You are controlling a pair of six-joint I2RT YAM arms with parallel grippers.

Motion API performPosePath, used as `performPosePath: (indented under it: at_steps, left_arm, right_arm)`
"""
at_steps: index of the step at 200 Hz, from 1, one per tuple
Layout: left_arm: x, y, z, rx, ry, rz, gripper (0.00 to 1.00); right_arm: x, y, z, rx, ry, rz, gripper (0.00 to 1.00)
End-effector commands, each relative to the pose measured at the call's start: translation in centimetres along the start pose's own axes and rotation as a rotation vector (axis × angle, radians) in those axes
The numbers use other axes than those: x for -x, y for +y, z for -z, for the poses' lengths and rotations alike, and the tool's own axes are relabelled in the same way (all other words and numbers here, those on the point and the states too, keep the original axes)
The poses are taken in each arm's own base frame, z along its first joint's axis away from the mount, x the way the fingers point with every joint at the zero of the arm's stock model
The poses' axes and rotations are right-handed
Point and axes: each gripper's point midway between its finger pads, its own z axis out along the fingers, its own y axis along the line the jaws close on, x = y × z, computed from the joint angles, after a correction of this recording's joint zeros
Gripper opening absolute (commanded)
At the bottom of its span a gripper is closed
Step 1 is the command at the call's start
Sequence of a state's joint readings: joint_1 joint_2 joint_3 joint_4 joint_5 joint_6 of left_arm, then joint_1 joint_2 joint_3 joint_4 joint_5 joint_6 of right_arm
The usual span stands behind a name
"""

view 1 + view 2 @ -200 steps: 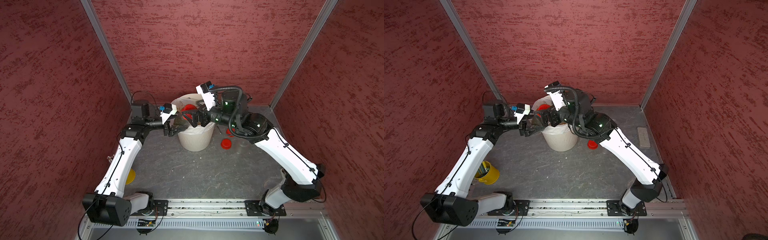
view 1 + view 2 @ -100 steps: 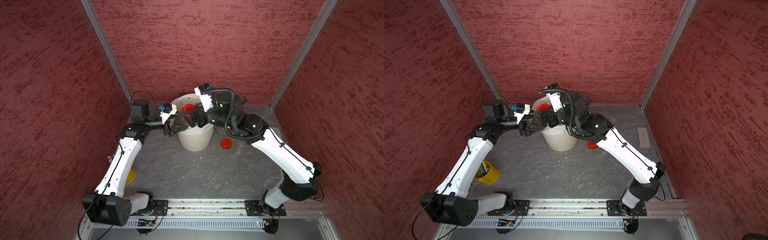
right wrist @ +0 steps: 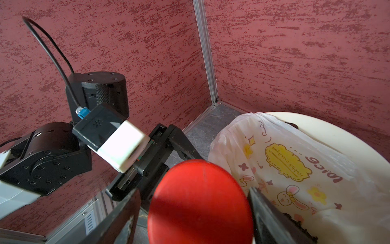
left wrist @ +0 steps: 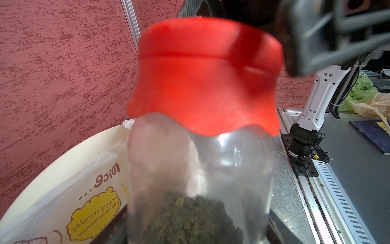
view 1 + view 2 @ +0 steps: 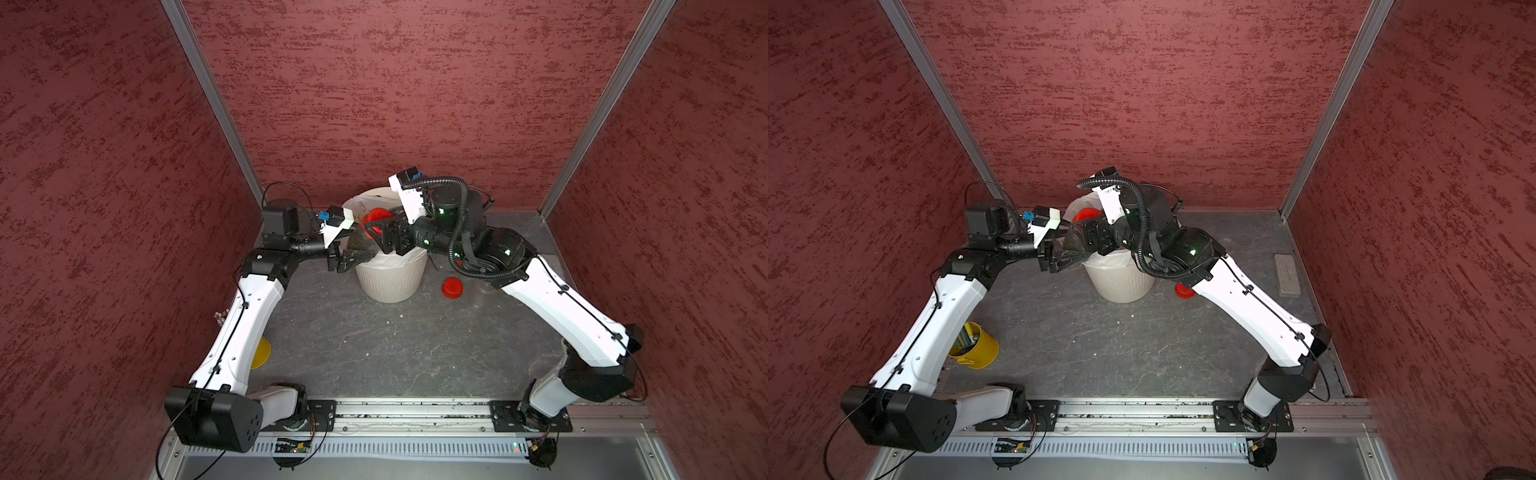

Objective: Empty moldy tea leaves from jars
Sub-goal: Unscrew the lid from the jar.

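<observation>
My left gripper [image 5: 351,259] is shut on the body of a clear jar [image 4: 200,169] with dark green tea leaves [image 4: 190,217] inside. It holds the jar tilted at the left rim of the cream bin [image 5: 390,282]. The jar's red lid [image 3: 200,202] is on and shows in both top views [image 5: 376,219] [image 5: 1086,215]. My right gripper [image 5: 374,233] is open, with one finger [image 3: 124,219] on each side of the lid. A narrow gap shows at that finger. The other finger [image 3: 266,217] is at the lid's edge.
The bin holds a white printed bag [image 3: 295,169]. A loose red lid [image 5: 452,287] lies on the grey table right of the bin, with a clear lidless jar [image 5: 484,286] beside it. A yellow cup [image 5: 976,347] stands by the left arm, and a grey block [image 5: 1286,275] lies far right.
My right gripper has moved down slightly at the jar's lid, and its jaws have narrowed around it. The left gripper and the jar have stayed put.
</observation>
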State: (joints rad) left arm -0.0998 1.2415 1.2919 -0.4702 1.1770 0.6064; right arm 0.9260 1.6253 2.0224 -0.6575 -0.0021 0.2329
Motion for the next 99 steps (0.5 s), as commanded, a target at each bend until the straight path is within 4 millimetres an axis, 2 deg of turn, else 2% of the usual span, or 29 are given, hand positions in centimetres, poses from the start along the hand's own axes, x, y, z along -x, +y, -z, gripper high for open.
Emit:
performPosePath:
  at_steps: [1, 30, 59, 99]
  left_arm:
    - [1.46, -0.34, 0.51, 0.008, -0.023, -0.045, 0.63]
    - [1.49, -0.37, 0.53, 0.008, -0.024, -0.048, 0.63]
    - [1.42, -0.37, 0.51, 0.008, -0.024, -0.047, 0.63]
    - [1.38, -0.40, 0.49, 0.007, -0.024, -0.046, 0.63]
  right_arm:
    - [-0.65, -0.49, -0.63, -0.030, 0.018, -0.017, 0.82]
    - [-0.72, -0.60, -0.79, -0.034, 0.019, -0.016, 0.81]
    - [-0.82, -0.70, -0.88, -0.036, 0.020, -0.009, 0.68]
    - [-1.07, -0.28, -0.69, -0.003, 0.014, 0.024, 0.63]
